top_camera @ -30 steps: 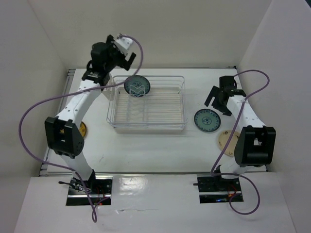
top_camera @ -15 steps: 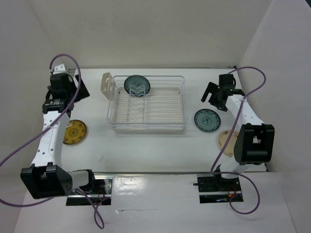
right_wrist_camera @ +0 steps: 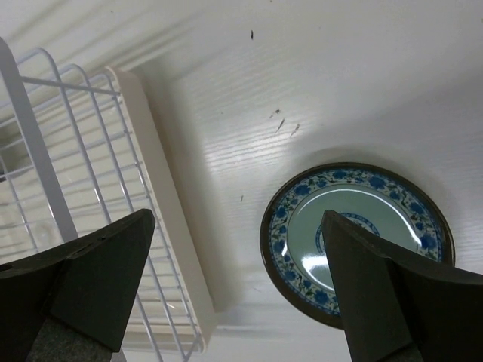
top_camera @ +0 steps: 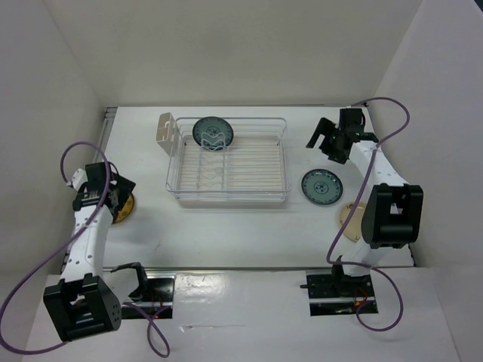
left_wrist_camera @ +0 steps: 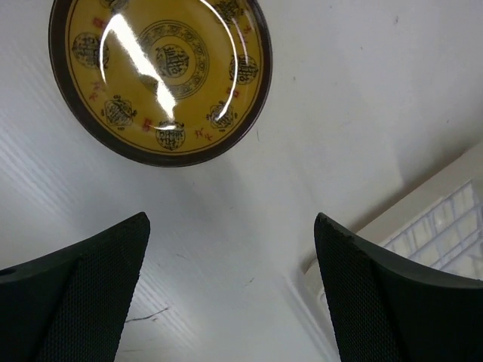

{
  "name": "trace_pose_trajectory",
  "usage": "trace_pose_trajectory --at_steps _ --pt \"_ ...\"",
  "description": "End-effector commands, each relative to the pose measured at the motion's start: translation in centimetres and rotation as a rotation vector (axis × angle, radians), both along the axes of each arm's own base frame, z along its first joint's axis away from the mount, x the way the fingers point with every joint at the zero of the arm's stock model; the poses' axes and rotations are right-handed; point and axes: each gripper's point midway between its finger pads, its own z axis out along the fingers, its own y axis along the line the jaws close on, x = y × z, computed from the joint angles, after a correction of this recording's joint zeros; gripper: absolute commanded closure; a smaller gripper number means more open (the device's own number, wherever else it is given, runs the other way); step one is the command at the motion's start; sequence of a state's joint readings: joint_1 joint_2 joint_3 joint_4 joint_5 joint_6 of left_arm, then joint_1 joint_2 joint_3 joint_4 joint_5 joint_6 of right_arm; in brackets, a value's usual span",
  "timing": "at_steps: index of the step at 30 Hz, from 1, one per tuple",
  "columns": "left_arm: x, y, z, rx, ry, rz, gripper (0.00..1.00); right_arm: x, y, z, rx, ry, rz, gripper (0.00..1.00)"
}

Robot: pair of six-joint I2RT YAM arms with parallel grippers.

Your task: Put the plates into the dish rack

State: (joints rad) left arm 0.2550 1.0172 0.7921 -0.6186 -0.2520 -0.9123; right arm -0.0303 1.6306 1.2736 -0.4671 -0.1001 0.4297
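- While the round amber-brown glazed plate (left_wrist_camera: 158, 75) lies flat, the left gripper (left_wrist_camera: 230, 226) is held wide open near it, empty.
- The right gripper (right_wrist_camera: 238, 219) is spread wide too, nothing gripped.

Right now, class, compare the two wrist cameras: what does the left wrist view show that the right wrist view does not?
Only the left wrist view shows an amber plate with a dark rim, lying flat with glare across it. Only the right wrist view shows a blue-patterned plate, lying flat beside the dish rack and apart from it. Both show the white table and that arm's own jaws, open and empty at the bottom edge, with the plate not yet gripped.
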Motion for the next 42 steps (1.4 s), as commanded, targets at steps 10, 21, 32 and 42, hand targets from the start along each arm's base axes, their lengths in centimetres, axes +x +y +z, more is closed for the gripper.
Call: trace_pose_trajectory --at_steps 10,21,32,42 --pt "-1.6 1.4 -3.9 -0.155 -0.191 0.380 0.13 0.2 0.9 1.0 0.044 -0.042 0.014 0.00" --pt "-3.1 1.4 -8.6 -0.235 -0.280 0.542 0.23 0.2 0.0 -0.5 0.077 0.016 -0.008 0.00" --pt "-3.6 2.4 -10.7 -0.271 -0.339 0.705 0.27 0.4 0.3 0.6 0.084 -0.024 0.015 0.00" --pt "-3.1 1.8 -12.6 -0.337 -0.190 0.772 0.63 0.0 0.2 0.5 0.078 -0.013 0.008 0.00"
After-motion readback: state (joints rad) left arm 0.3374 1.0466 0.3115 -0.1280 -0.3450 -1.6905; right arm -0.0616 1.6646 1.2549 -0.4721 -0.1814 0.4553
